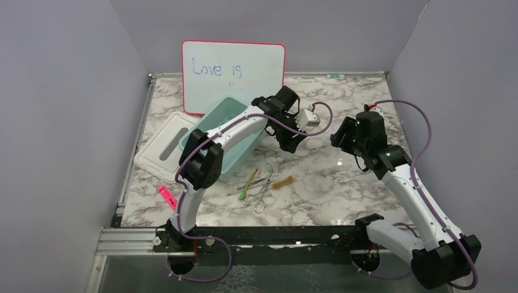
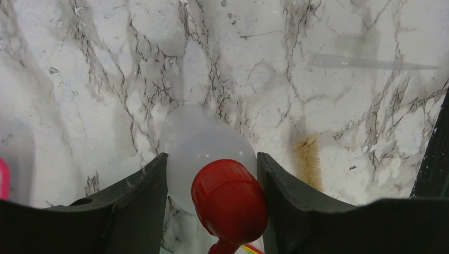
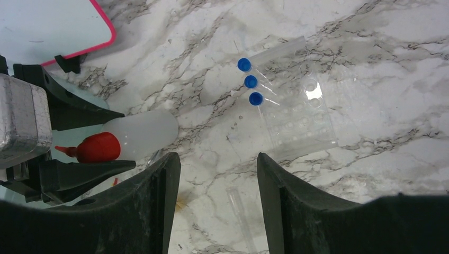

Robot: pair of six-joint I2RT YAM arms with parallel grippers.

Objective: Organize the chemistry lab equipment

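Two arms are out over the table, and the left one has the job right now. The left gripper (image 2: 212,159) sits around the bottle (image 2: 204,138), with one finger on each side of its white body. Both fingers look like they touch it, so I think it has a grip, closed about halfway. The bottle is near the right side of the bin (image 1: 233,156), with its red top pointing back at the wrist. I can't tell if it stands up or lies down, or if it rests on the table. The right gripper (image 3: 218,164) hangs partly open with nothing in it, near the tubes (image 3: 250,82).

I think this step is grabbing the bottle. Next it needs to go up, then over to the bin, I guess, and be let go inside. The bottle looks soft and round, so a hard squeeze could make it slip.
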